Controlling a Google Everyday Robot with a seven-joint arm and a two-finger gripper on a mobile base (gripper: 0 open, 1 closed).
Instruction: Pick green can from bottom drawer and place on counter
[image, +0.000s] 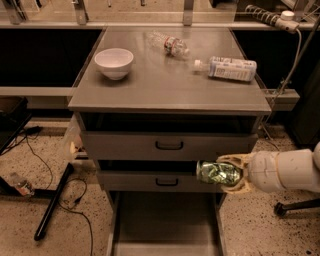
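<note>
The green can (217, 173) is shiny, dark green with pale mottling, and lies sideways in my gripper (231, 173). The gripper is shut on it and holds it in the air in front of the middle drawer's right end, above the open bottom drawer (165, 227). The arm comes in from the right edge. The bottom drawer is pulled out and its flat grey floor shows nothing on it. The counter (165, 85) is the grey top of the cabinet, well above the can.
On the counter stand a white bowl (114, 62) at the left, a clear bottle (168, 43) at the back and a labelled bottle (227, 68) lying at the right. Two upper drawers with black handles (169, 145) are partly open. Cables and a black bar (52, 207) lie on the floor left.
</note>
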